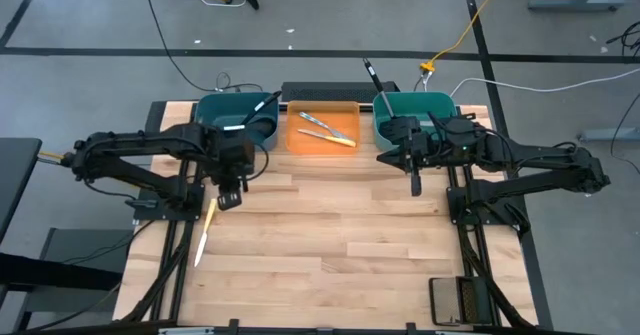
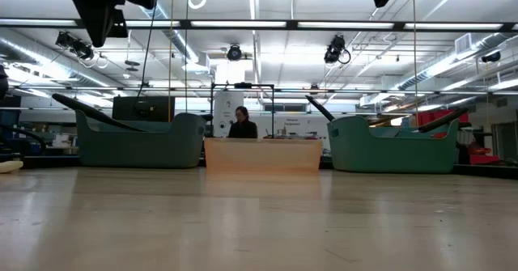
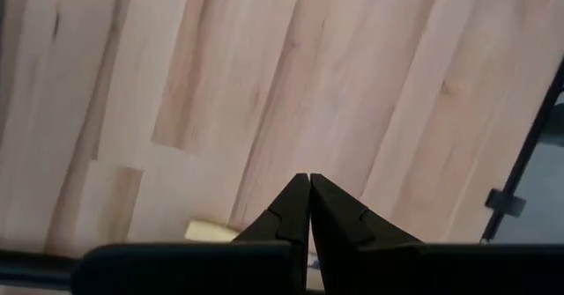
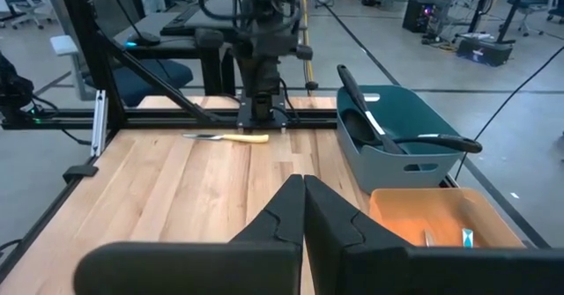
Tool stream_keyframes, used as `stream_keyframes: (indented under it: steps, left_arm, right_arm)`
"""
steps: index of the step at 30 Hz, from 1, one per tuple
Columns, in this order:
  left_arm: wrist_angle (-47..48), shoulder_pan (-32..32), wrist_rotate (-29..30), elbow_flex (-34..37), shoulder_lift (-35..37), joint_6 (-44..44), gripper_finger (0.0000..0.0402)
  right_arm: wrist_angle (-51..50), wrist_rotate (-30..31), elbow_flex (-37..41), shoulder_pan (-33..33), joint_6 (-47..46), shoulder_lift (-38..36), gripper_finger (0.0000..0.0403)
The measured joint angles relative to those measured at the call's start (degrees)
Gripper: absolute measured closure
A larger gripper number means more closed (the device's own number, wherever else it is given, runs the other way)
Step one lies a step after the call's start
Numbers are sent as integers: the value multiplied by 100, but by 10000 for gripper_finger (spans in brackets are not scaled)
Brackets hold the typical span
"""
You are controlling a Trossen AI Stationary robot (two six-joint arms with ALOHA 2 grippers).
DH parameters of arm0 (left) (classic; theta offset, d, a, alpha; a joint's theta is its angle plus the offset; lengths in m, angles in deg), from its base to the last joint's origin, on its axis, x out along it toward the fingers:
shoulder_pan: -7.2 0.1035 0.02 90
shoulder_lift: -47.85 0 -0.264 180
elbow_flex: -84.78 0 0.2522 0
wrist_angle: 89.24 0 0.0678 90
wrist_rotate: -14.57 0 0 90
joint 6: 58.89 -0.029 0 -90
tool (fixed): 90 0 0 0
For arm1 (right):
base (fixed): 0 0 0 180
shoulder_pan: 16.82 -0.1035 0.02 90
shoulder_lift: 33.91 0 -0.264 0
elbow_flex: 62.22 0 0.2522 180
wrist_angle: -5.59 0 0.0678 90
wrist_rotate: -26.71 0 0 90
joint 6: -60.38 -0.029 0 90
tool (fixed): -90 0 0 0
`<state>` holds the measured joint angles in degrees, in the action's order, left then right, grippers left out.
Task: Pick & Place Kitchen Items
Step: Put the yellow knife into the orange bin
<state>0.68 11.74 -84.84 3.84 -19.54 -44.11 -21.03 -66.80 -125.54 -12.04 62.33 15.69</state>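
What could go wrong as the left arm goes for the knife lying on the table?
The yellow-handled knife lies flat near the table's left edge; a nudge could push it off. The left gripper is shut above it, so descending without opening would likely skid the knife. Its flat, slim handle may slip from the fingers.

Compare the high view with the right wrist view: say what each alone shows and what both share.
Only the high view shows the right-hand teal bin, the right tool from above, shut and empty, and two knives in the orange bin. Only the right wrist view shows the room's chairs and desks beyond the table. Both show the left tool, shut, the yellow-handled knife lying on the table, and the left teal bin holding black utensils.
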Motion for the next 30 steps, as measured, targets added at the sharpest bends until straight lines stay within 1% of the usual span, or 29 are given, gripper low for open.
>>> stream_keyframes:
  steps: [6,9,18,22,27,30]
  left_arm:
    - [-74,-217,270,0,-55,1,388]
    - [-60,-303,327,-2,-101,-15,396]
    - [-64,-621,485,-2,-88,-37,397]
    - [-73,-829,688,-2,-87,-20,397]
    - [-182,-1155,1086,-2,-87,-42,398]
    - [-232,-1352,1197,-2,-87,-39,399]
  right_arm:
    - [-4,2,0,0,0,0,396]
    - [-6,2,0,0,2,0,396]
    - [-40,2,0,0,2,0,396]
    - [-42,2,0,0,2,0,396]
    - [-42,2,0,0,2,0,396]
    - [-44,2,0,0,2,0,396]
